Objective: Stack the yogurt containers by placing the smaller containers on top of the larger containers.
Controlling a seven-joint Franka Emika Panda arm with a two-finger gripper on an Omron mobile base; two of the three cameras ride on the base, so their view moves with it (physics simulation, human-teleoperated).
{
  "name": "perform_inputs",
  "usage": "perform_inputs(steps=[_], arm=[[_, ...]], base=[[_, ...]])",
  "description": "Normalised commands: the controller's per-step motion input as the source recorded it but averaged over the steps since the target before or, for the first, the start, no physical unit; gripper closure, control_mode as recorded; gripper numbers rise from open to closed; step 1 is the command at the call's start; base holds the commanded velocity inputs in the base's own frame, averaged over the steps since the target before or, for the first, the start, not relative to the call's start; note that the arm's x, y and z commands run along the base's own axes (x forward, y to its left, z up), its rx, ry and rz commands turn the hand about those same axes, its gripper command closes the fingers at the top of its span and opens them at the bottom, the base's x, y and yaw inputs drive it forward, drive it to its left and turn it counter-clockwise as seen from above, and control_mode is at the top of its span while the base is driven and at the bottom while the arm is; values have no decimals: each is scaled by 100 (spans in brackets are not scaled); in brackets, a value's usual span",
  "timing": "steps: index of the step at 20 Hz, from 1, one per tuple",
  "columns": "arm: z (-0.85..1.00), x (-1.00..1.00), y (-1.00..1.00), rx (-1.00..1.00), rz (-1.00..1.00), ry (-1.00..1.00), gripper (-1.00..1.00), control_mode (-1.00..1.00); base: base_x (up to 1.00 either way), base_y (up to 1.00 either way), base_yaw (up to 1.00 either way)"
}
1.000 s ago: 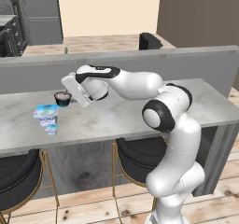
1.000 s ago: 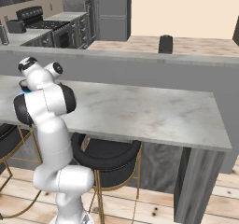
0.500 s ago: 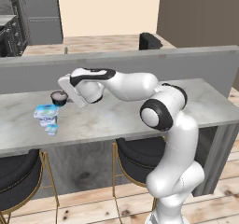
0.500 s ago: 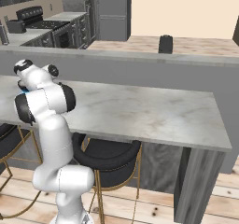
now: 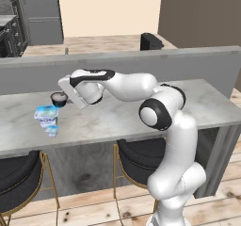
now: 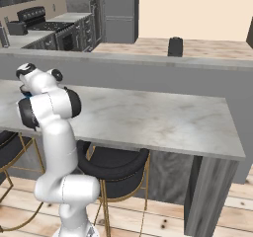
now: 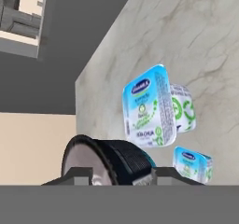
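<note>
Left base view: the white arm reaches across the marble table (image 5: 141,112) toward its far-left part, and the hand (image 5: 65,97) meets the small dark round cup (image 5: 59,97), which appears to ride a little above the tabletop. The pale-blue-and-white tub (image 5: 46,114) stands on the table just beside and below the cup, on the side nearer the stools, and the tiny pale-blue pack (image 5: 52,131) lies just beyond it, nearer still to the table's front edge. The coming move turns on this relation: the tub lies a short way from the hand, toward the near edge and slightly left, so the cup probably has to travel that way and then come down onto the tub's flat lid. Right base view: the arm's shoulder and upper links stand before the table at the far left and hide the containers. Hand view: the dark round cup (image 7: 109,160) sits between the two dark fingertips (image 7: 77,175), whose jaws are closed on its sides, so the hand is gripping it. Ahead of the cup the tub (image 7: 149,106) shows its printed lid, with the tiny pack (image 7: 192,162) close beside it; both are apart from the cup.
</note>
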Motion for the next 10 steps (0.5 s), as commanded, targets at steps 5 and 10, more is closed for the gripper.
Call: perform_inputs(steps=[5,10], arm=[[-6,9,14,0,0,4,100,-100],[-15,9,22,0,0,7,100,-100]], base=[[0,0,0],[0,0,0]])
